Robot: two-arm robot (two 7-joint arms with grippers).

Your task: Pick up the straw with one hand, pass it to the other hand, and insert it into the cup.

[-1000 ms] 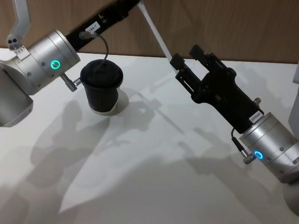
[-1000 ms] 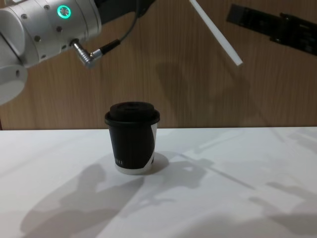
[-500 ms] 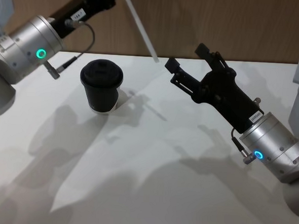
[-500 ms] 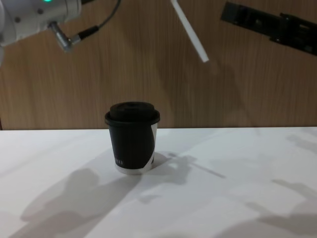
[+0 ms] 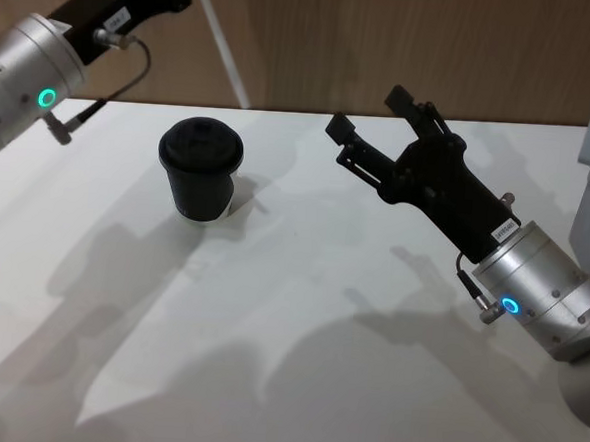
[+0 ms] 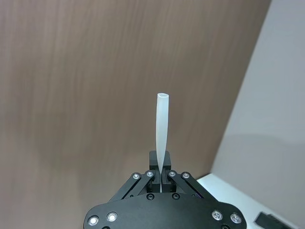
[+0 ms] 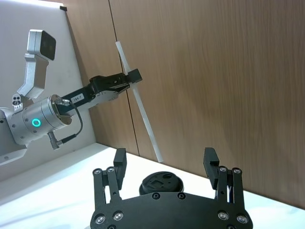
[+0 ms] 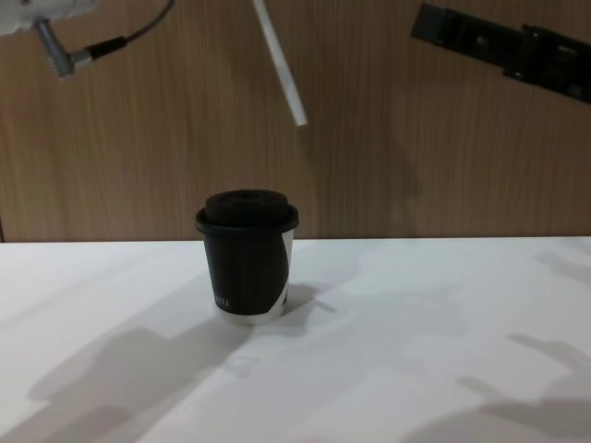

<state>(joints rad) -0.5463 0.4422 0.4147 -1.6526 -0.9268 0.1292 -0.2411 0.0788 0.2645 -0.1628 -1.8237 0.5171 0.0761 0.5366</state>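
Holding the straw [image 7: 138, 107] pinched high above the table's far-left part, the left gripper [image 7: 129, 77] is on the insertion step. The right gripper [image 5: 375, 136] hangs released mid-table. Next, the straw's lower tip must be steered over the cup [image 5: 200, 170] lid's opening.
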